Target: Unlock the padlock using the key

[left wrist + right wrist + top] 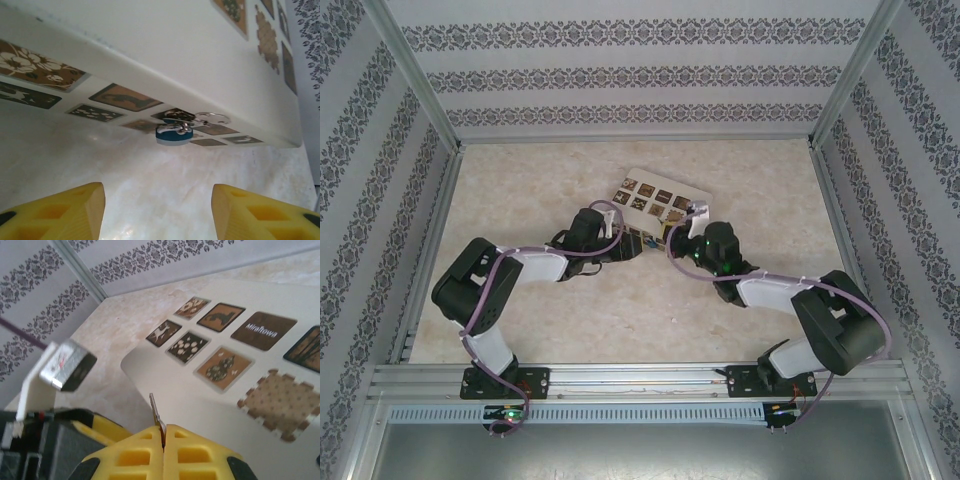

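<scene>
One small blue padlock (173, 134) sits against the side of the cream box (165, 45), caught on a silvery clasp (212, 119), likely fastening it; it lies ahead of your left gripper (157, 212), roughly centred between the parted yellow fingers (65, 210) and touching neither. Your right gripper (163, 434) is pinched closed on the key (156, 412), its thin blade poking out past the fingertips (187, 440), presumably so you can feed it into the lock.

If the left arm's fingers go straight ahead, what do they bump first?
Probably the blue padlock on the cream box's side, straight ahead of the gap between the left fingers; depth is hard to judge.
</scene>
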`<state>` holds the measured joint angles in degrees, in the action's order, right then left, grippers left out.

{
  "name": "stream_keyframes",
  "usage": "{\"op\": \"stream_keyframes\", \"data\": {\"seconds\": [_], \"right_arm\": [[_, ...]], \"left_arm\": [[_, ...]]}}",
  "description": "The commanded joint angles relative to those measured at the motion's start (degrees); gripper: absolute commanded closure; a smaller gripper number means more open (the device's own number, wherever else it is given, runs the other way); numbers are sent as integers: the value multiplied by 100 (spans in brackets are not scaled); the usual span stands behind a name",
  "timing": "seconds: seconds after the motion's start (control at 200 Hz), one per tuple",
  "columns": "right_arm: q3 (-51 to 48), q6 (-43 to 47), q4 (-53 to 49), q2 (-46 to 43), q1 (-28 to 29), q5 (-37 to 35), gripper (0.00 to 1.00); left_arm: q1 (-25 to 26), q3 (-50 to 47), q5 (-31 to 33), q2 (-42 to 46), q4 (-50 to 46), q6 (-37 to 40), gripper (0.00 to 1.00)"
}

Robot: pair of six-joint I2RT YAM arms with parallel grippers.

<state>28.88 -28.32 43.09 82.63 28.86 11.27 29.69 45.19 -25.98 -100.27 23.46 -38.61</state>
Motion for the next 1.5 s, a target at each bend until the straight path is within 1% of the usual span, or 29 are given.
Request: {"op": "stream_keyframes", "data": {"seconds": [0.0,0.275,0.56,0.804,1.494], "right_arm": [[368,-402,-764,69,-262,602,100],[1163,-490,-1822,528,-690,1181,100],[1489,-611,-2614,963,-776,1346,100],[1302,-813,-2663,1236,-760,1492,100],[1190,-737,-2613,1194,-671,1383,100]], "left_arm": [[64,32,121,-189,416,394,41],[67,216,53,-479,536,539,38],[67,170,-44,-644,997,451,38],[69,137,-80,-724,1295,433,39],[80,285,-101,-1273,1977,460,45]]}}
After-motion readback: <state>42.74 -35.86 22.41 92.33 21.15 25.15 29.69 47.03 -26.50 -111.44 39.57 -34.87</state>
